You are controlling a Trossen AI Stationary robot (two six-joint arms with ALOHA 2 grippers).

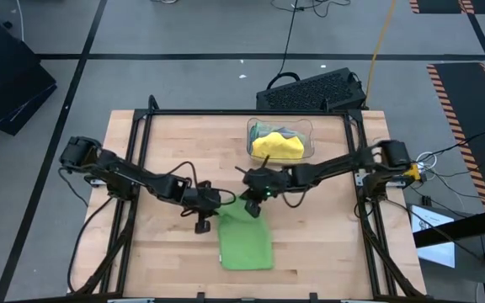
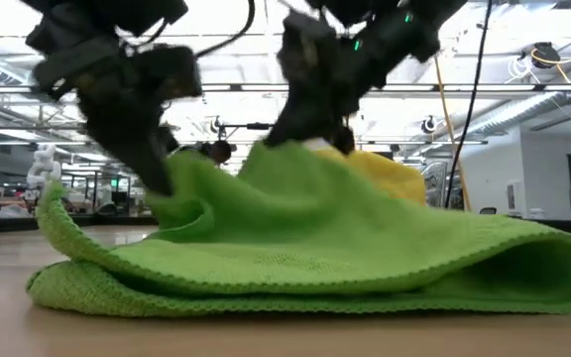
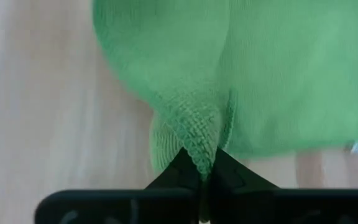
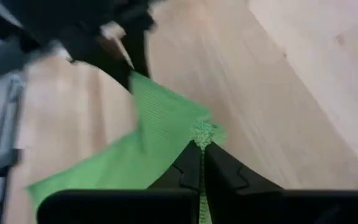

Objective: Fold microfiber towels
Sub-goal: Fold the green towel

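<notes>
Pinching knitted bright green towel point(image 1: 246, 242), folded oblong

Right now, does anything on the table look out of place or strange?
Nothing stands out. The bright green towel lies on the table, folded over, with its far edge lifted by both claws: the left claw and the right claw each pinch a corner. The other towels sit in the clear bin, nothing spilled.
</notes>
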